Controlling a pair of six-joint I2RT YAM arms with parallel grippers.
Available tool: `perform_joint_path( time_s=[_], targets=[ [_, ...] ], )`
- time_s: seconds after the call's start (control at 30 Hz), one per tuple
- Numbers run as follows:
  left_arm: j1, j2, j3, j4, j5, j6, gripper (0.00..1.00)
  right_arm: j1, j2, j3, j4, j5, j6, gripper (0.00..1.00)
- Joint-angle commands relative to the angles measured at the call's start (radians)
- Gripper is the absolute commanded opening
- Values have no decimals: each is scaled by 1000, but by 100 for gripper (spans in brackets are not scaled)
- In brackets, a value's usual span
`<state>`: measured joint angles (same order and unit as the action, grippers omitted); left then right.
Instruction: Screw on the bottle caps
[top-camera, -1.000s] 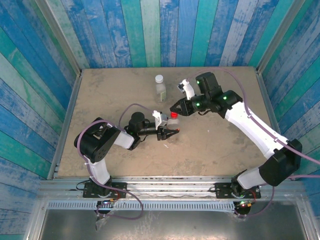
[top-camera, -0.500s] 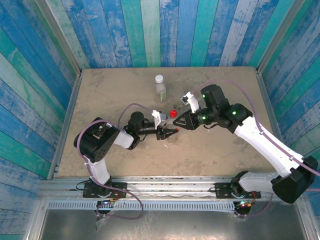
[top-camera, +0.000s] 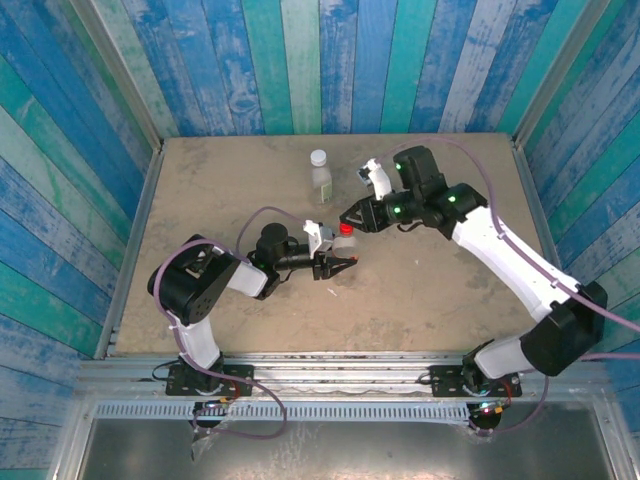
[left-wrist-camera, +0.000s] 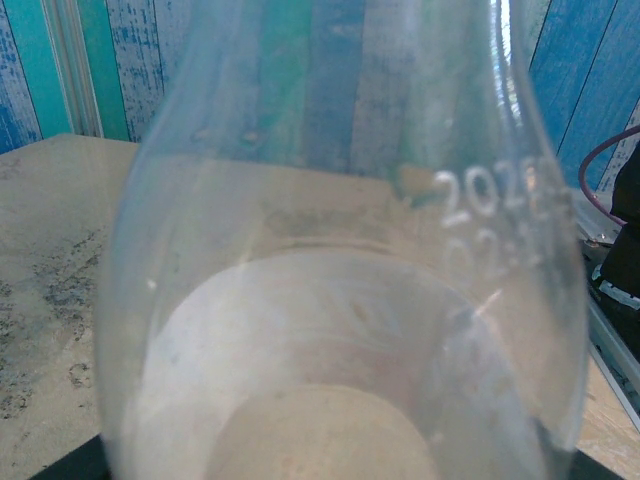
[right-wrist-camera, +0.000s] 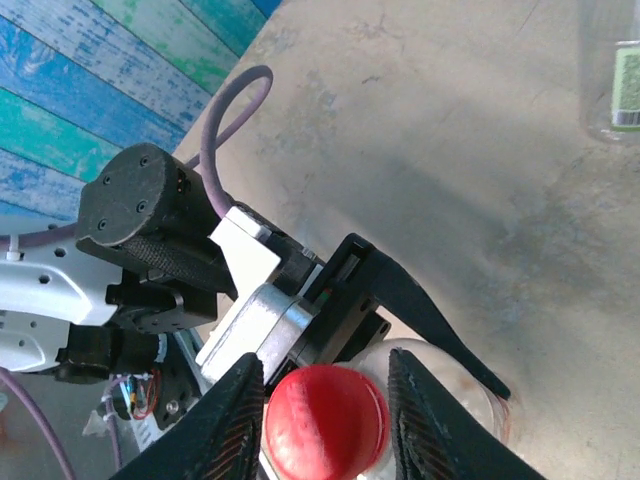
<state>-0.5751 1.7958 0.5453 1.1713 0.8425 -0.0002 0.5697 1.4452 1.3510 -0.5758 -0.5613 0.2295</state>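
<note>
Swings right gripper (top-camera: 350, 218) back toward eleven o'clock, over red cap (right-wrist-camera: 325, 420) atop clear bottle (left-wrist-camera: 340, 330), dead centre. Brackets cap with fingers (right-wrist-camera: 245, 410), pinching or just flanking, cannot tell. Clamps bottle in left gripper (top-camera: 337, 263). Probably light, slick, crushable: take cap by rim.

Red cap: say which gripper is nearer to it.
Right. The right gripper straddles the red cap, flanking it on both sides. The left gripper sits lower, shut on the bottle under the cap.

right gripper (top-camera: 350, 217) swung back up, now straddling red cap (top-camera: 345, 229)
</note>
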Motion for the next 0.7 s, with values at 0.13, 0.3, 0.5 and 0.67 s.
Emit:
perform_joint_path(
  time_s=[0.13,0.3,0.5,0.67],
  targets=[
    [8,52,-15,-96,-23,-14,57,2,-28,-25,-24,-70,-18,23],
    [8,58,-15,-76,-30,-37,57,5,-80,-105,-16,-94,16,20],
    [9,61,-7,-84,-33,-40,57,22,-173,-212,31,-92,77,17],
    [10,65,-2,-82,-25,-41,57,55,-222,-243,41,-75,91,17]
  ],
)
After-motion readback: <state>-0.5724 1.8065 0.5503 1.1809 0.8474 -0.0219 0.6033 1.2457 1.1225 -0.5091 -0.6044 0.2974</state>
